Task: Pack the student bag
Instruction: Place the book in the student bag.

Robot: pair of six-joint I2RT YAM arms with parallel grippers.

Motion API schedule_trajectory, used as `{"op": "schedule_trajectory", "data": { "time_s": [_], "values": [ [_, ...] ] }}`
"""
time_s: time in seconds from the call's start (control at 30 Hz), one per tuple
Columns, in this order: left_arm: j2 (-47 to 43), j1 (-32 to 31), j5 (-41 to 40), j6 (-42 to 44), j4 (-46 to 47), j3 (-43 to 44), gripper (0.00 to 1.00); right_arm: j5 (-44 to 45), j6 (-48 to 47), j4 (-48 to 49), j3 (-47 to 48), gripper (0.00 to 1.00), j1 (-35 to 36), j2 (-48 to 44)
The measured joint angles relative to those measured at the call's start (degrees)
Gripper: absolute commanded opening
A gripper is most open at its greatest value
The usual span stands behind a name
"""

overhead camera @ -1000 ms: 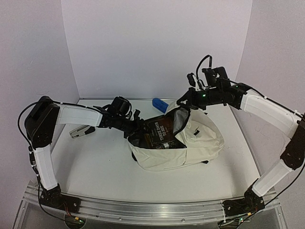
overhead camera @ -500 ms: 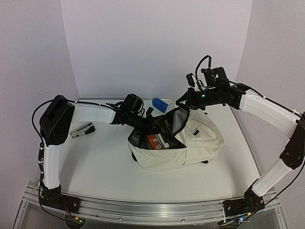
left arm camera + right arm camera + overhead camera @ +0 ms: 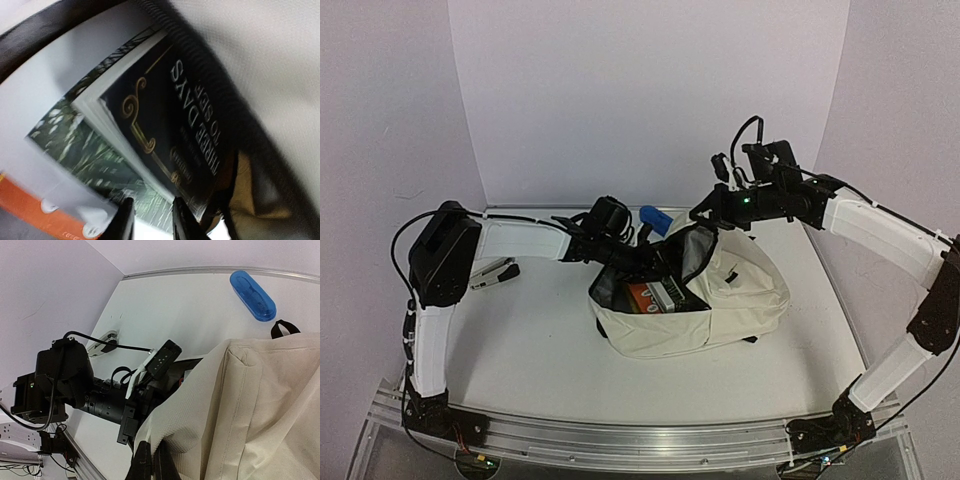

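A white table (image 3: pixel 540 340) sat inside pale lilac walls (image 3: pixel 650 90), with a metal rail along its near edge. The cream bag (image 3: pixel 720 300) lay in the middle of the table, a little right of centre, its mouth facing left and far.

A second before, the left arm (image 3: pixel 520 240) was further left and partly covered the stapler (image 3: pixel 492 271). It had since stretched right, so the left gripper (image 3: pixel 655 262) was inside the mouth of the bag. The black book (image 3: pixel 670 270), which had stood tall in the opening with its title showing, was now lower and deeper in. That uncovered an orange cover (image 3: pixel 642 293) beneath it. The right arm had not moved.

The right gripper (image 3: pixel 705 213) was pressed together on the far rim of the bag and held the flap up. The left wrist view showed the left gripper's fingers (image 3: pixel 125 222) a narrow gap apart at the book's page edge. I could not tell whether they pinched it.

A blue case (image 3: pixel 654 219) lay by the far wall, just beyond the left gripper. The left gripper hid the far part of the opening from above.
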Motion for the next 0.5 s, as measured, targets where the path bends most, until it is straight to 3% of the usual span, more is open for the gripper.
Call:
{"op": "schedule_trajectory", "data": {
  "time_s": [0.17, 0.33, 0.5],
  "values": [
    [-7.9, 2.8, -2.2, 1.1, -0.2, -8.3, 0.46, 1.0, 1.4, 0.1, 0.0, 0.05, 0.1, 0.0],
    [-17.6, 9.6, -3.5, 1.0, 0.3, -16.8, 0.53, 3.4, 3.6, 1.0, -0.4, 0.06, 1.3, 0.1],
    [-25.7, 14.6, -6.3, 1.2, -0.3, -22.5, 0.55, 7.0, 7.4, 3.9, -1.1, 0.17, 5.1, 0.8]
  ]
}}
